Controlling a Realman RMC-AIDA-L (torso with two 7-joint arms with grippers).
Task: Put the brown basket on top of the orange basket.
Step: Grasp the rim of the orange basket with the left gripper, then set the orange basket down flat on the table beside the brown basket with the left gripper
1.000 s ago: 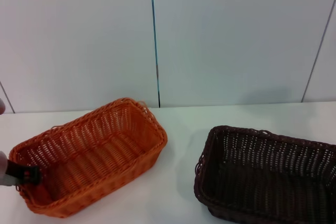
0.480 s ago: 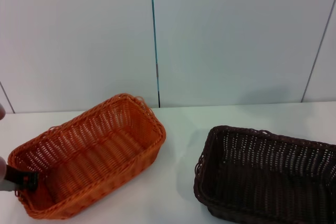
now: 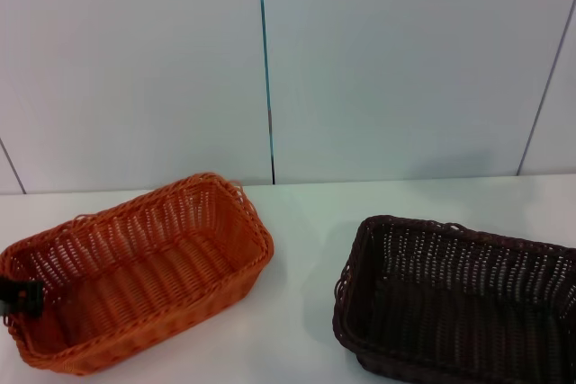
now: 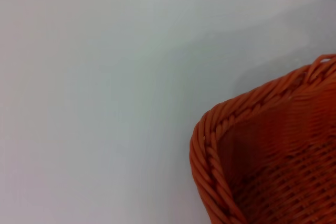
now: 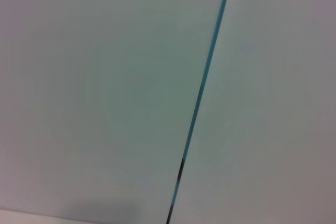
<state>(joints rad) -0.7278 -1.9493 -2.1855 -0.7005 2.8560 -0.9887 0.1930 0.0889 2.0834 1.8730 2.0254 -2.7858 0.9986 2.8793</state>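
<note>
The orange basket [image 3: 144, 267] lies on the white table at the left of the head view, its long side running from front left to back right. My left gripper [image 3: 18, 298] shows as a black tip at the picture's left edge, clamped on the rim of the basket's near-left end. The left wrist view holds only one braided corner of the orange basket [image 4: 262, 150]. At the right stands the brown basket [image 3: 459, 299], empty and cut off by the lower right edge. My right gripper is out of view.
Bare white table [image 3: 301, 222] separates the two baskets by about a hand's width. A grey panel wall with a blue-black vertical seam [image 3: 265, 69] closes off the back; the right wrist view shows just that wall seam [image 5: 202, 93].
The orange basket has slid left and turned, its near-left end following my left gripper toward the picture's left edge. The brown basket has stayed put.
</note>
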